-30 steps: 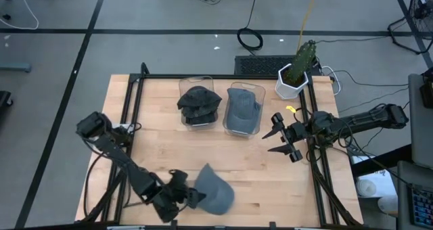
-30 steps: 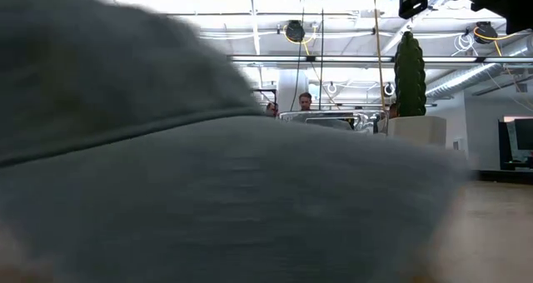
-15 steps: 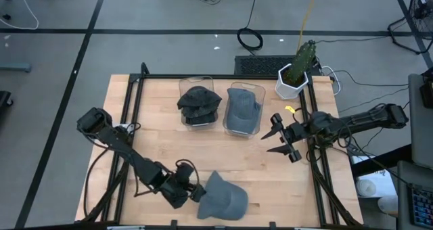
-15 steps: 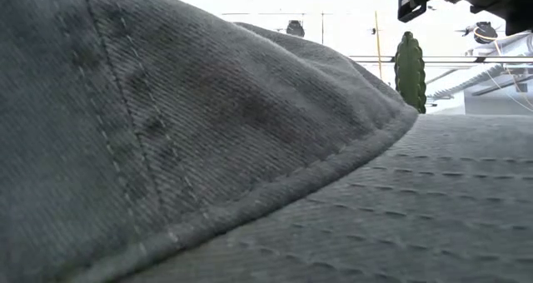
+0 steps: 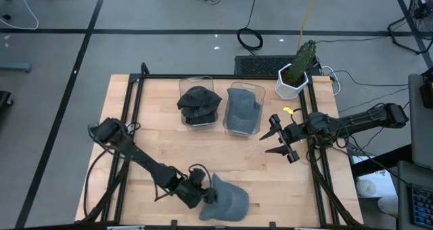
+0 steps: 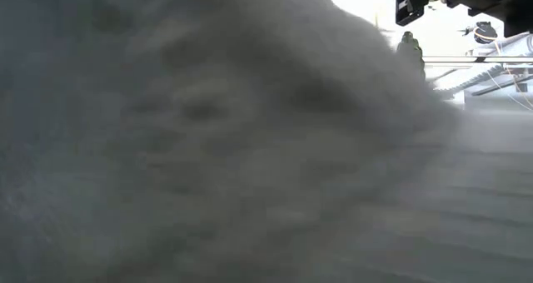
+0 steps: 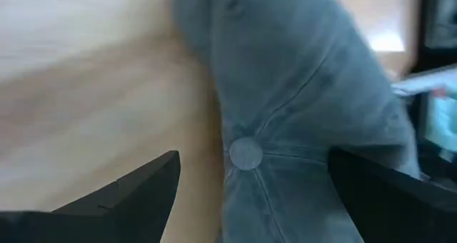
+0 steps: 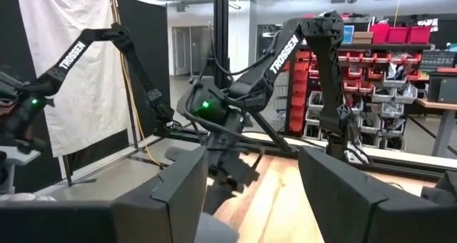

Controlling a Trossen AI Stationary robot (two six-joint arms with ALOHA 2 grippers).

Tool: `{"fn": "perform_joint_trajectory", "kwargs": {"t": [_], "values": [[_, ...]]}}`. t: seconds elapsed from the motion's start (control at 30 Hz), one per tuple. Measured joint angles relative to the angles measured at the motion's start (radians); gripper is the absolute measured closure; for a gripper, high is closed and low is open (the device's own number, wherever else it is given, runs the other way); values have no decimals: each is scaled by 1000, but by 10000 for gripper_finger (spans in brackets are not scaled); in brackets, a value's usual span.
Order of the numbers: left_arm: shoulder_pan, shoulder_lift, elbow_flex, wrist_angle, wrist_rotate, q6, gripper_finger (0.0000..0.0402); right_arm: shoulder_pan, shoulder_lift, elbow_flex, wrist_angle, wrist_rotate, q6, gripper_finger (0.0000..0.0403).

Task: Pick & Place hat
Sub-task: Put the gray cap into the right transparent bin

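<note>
A grey cap [image 5: 230,203] lies crown up on the wooden table near its front edge. It fills the low view [image 6: 208,133] as a blur. My left gripper [image 5: 205,193] reaches it from the table's left, slanting down. In the left wrist view the gripper [image 7: 253,157] is open, one finger on each side of the cap's crown [image 7: 285,93], with the top button [image 7: 246,154] between them. My right gripper [image 5: 269,134] waits open above the table's right side, with nothing between its fingers [image 8: 178,193]. My left gripper comes at the cap's crown near the top button [image 7: 246,154], slanting down from the table's left. One finger [image 7: 136,193] stands over bare wood and the other [image 7: 385,193] over the cap's near flank. Whether either finger touches the cloth, I cannot tell.
Two clear bins stand at the far middle, one with a dark hat [image 5: 199,105] and one with a grey-blue hat [image 5: 242,110]. A cactus in a white pot [image 5: 294,78] is at the far right corner. Bare wood [image 5: 203,149] lies between bins and cap.
My left gripper has gone toward the table's right edge and down onto the cap, tipping further downward, its fingers still open. The cap has slid a little toward the right and near edges and has turned somewhat.
</note>
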Motion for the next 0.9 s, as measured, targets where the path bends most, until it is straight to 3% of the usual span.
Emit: {"fn": "perform_joint_trajectory", "kwargs": {"t": [0.17,0.4,0.7,0.8,0.9], "values": [[7,21,0,224,0,119,37,0,0,0,3,0,0,193],[22,21,1,411,20,240,37,0,0,0,8,0,0,193],[61,15,2,352,262,370,37,0,0,0,6,0,0,193],[87,-24,1,339,371,431,37,0,0,0,7,0,0,193],[95,-88,4,283,399,499,37,0,1,0,7,0,0,193]]}}
